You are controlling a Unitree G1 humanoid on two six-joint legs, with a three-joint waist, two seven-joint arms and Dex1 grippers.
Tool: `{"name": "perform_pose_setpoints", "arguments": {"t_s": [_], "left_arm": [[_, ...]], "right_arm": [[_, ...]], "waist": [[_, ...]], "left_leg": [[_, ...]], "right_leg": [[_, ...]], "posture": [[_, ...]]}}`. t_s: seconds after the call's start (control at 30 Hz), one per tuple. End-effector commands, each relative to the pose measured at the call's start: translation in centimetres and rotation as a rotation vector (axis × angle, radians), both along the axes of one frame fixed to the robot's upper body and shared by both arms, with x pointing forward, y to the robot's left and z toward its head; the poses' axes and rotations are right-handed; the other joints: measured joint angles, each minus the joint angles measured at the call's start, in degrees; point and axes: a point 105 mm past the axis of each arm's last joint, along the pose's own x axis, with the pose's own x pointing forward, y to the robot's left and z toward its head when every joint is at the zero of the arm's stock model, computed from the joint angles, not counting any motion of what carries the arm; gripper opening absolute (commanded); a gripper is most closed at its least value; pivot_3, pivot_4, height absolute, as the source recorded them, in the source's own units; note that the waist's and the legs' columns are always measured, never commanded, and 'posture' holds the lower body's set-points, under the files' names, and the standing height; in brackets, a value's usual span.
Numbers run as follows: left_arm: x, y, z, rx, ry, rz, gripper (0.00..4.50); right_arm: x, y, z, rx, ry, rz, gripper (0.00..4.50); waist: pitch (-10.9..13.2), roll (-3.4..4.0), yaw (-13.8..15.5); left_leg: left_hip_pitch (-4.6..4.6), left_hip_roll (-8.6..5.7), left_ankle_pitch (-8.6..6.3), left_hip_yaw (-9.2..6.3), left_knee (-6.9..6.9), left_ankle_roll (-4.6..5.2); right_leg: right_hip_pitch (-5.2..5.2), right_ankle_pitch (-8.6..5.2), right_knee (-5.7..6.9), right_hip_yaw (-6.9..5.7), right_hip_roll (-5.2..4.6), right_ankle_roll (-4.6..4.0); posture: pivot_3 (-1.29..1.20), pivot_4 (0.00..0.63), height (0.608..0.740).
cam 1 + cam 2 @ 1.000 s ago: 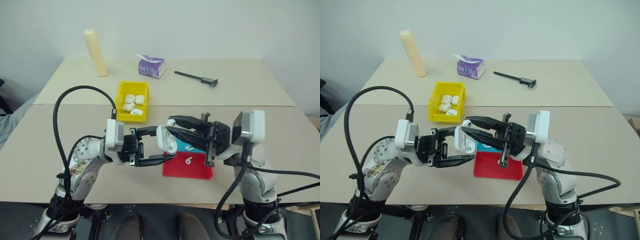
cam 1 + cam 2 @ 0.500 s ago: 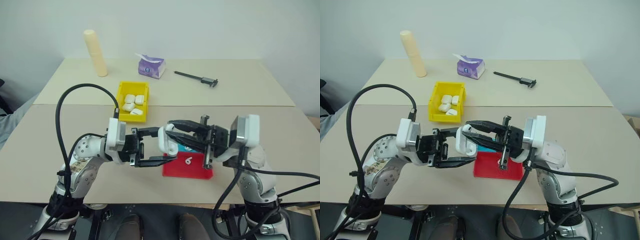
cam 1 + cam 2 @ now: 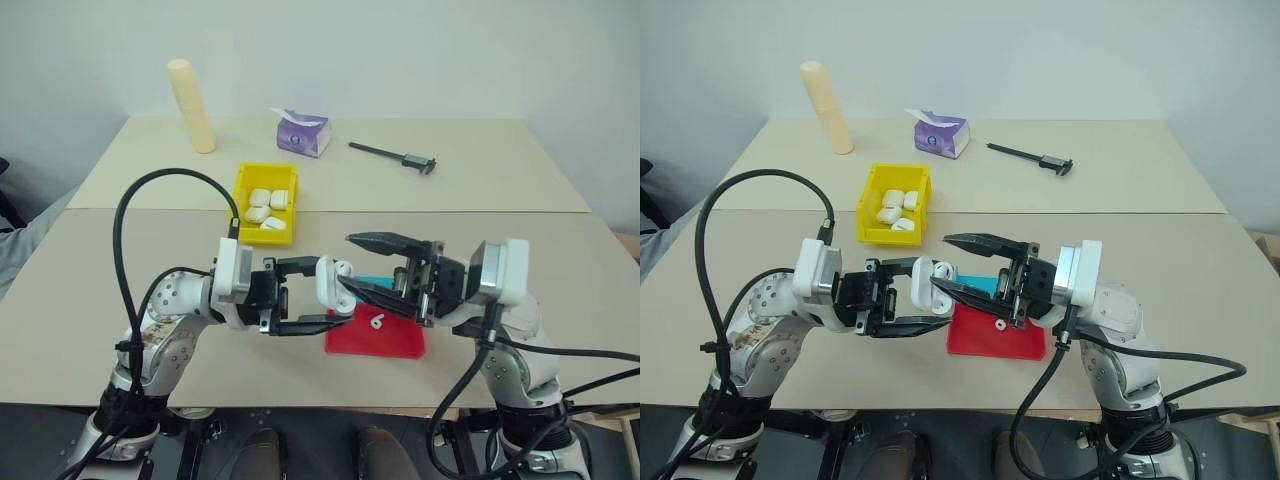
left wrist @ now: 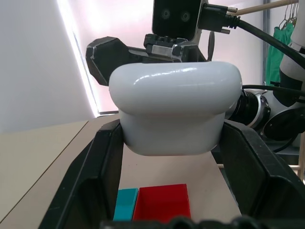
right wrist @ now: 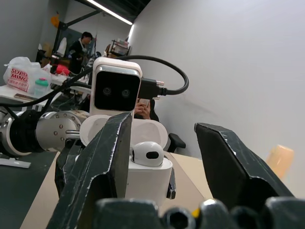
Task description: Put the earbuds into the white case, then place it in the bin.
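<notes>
My left gripper (image 3: 333,292) is shut on the white case (image 3: 330,284) and holds it in the air above the front table, lid flipped open. One earbud (image 5: 147,153) sits in the open case (image 5: 143,180). A second earbud (image 3: 376,321) lies on the red tray (image 3: 392,343). My right gripper (image 3: 346,262) faces the case from the right, open; one finger is over the case, the other beside it, and the earbud in the case is between them. The yellow bin (image 3: 243,187) stands behind the left arm with several white pieces in it.
The red tray has a blue part (image 3: 378,286) and lies under the right gripper. On the far table are a beige cylinder (image 3: 191,105), a purple tissue pack (image 3: 303,132) and a black caliper (image 3: 392,154). A seam runs between the two tables.
The right gripper's fingers, nearly together at the case before, have spread wide apart. The left gripper and the case have stayed where they were.
</notes>
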Motion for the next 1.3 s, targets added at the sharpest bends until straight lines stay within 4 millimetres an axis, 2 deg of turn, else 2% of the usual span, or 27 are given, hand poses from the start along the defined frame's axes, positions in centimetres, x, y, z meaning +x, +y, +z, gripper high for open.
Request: {"name": "perform_pose_setpoints", "arguments": {"t_s": [0.03,0.13,0.23,0.3,0.47,0.53,0.7,0.83,1.13,1.3], "left_arm": [[-0.3,0.2,1.3,-0.039,-0.07,0.002,2.76],[0.2,0.7,0.7,-0.007,-0.065,0.036,2.76],[0.6,2.2,-1.4,0.093,-0.066,0.094,2.76],[0.7,3.3,-2.7,0.157,-0.039,0.133,2.76],[0.3,5.5,-6.2,0.327,-0.007,0.192,2.76],[0.1,6.0,-7.6,0.399,0.011,0.197,2.76],[0.1,5.8,-8.3,0.379,-0.009,0.234,2.76],[-0.2,5.6,-8.7,0.378,-0.018,0.244,2.76],[-0.6,5.4,-8.9,0.367,-0.029,0.277,2.76],[-0.4,5.2,-8.9,0.357,-0.038,0.283,2.76]], "right_arm": [[-0.2,0.3,-0.3,-0.036,-0.018,0.012,2.54],[-0.2,-0.3,0.0,-0.056,-0.026,0.003,2.54],[0.3,-1.6,0.8,-0.17,0.009,-0.008,2.54],[1.3,-2.2,1.0,-0.314,0.038,-0.042,2.54],[5.5,-3.2,0.5,-0.732,0.127,-0.225,2.54],[7.0,-3.4,-0.1,-0.913,0.098,-0.291,2.54],[10.0,-2.8,-1.7,-1.212,0.05,-0.334,2.54],[10.7,-1.5,-3.4,-1.366,0.057,-0.286,2.54],[11.7,1.7,-6.3,-1.474,0.101,-0.22,2.54],[12.9,2.5,-7.6,-1.511,0.115,-0.256,2.54]], "waist": [[0.0,0.0,0.01],[0.0,0.0,0.02],[0.0,0.01,-0.16],[0.01,0.01,-0.32],[0.01,0.02,-0.19],[0.02,0.02,-0.19],[0.03,0.03,-0.05],[0.02,0.03,-0.05],[0.02,0.04,-0.05],[0.02,0.04,-0.08]], "left_leg": [[0.0,0.0,0.0,0.0,0.0,0.0],[0.0,0.0,0.0,0.0,0.0,0.0],[0.0,0.0,0.0,0.02,0.0,0.0],[0.05,0.01,0.0,0.08,-0.01,0.0],[0.1,0.04,0.0,0.1,-0.05,0.0],[0.07,0.04,-0.01,0.13,-0.08,0.01],[-0.09,0.02,-0.02,0.28,-0.07,0.03],[-0.15,0.04,-0.02,0.44,-0.05,0.03],[-0.17,0.05,-0.01,0.5,-0.01,0.02],[-0.17,0.04,-0.01,0.51,-0.01,0.01]], "right_leg": [[0.0,0.0,0.0,0.0,0.0,0.0],[0.0,0.0,0.0,0.0,0.0,0.0],[0.0,0.0,-0.01,0.02,-0.01,0.0],[-0.04,0.0,0.03,0.1,-0.01,-0.01],[-0.1,-0.05,0.07,0.08,-0.01,-0.11],[-0.17,-0.06,0.06,0.1,-0.03,-0.14],[-0.3,-0.07,0.02,0.09,-0.08,-0.15],[-0.37,-0.07,0.1,0.06,-0.05,-0.15],[-0.38,-0.07,0.19,0.0,-0.06,-0.16],[-0.37,-0.06,0.19,-0.01,-0.06,-0.16]], "posture": [[0.0,0.15,0.74],[0.0,0.15,0.74],[0.0,0.15,0.74],[0.0,0.15,0.74],[0.0,0.15,0.74],[0.0,0.15,0.74],[0.0,0.15,0.74],[0.0,0.15,0.74],[0.0,0.15,0.74],[0.0,0.15,0.74]]}}
